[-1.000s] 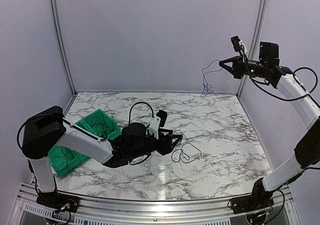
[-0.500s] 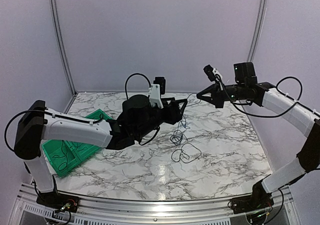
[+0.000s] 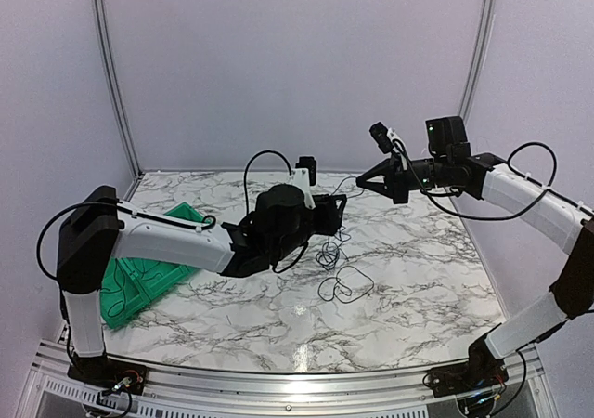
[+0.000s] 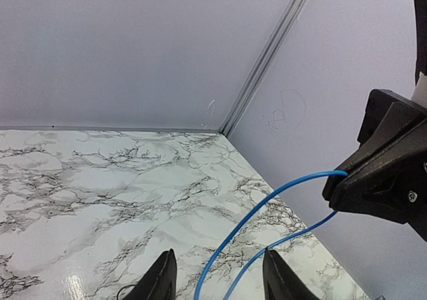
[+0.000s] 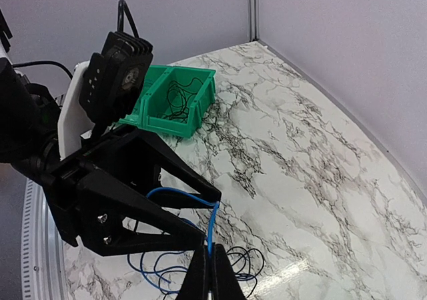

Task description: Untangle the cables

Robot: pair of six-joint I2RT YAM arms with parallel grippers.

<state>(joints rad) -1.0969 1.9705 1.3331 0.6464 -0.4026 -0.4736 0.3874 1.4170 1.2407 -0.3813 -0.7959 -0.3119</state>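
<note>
Cables (image 3: 329,254) lie in a loose tangle on the middle of the marble table (image 3: 418,269), just below the 2 grippers, with 1 black loop (image 3: 342,285) spread flat on the near side. A blue cable (image 5: 212,227) rises from the tangle to the right gripper (image 5: 211,263), whose 2 fingers are pressed together on it above the table. Two blue strands run through the gap of the left gripper (image 4: 219,263), which is spread wide and grips nothing. The 2 grippers point at each other, tips near. A green bin (image 5: 170,123) at the table's left holds more thin black wires.
</note>
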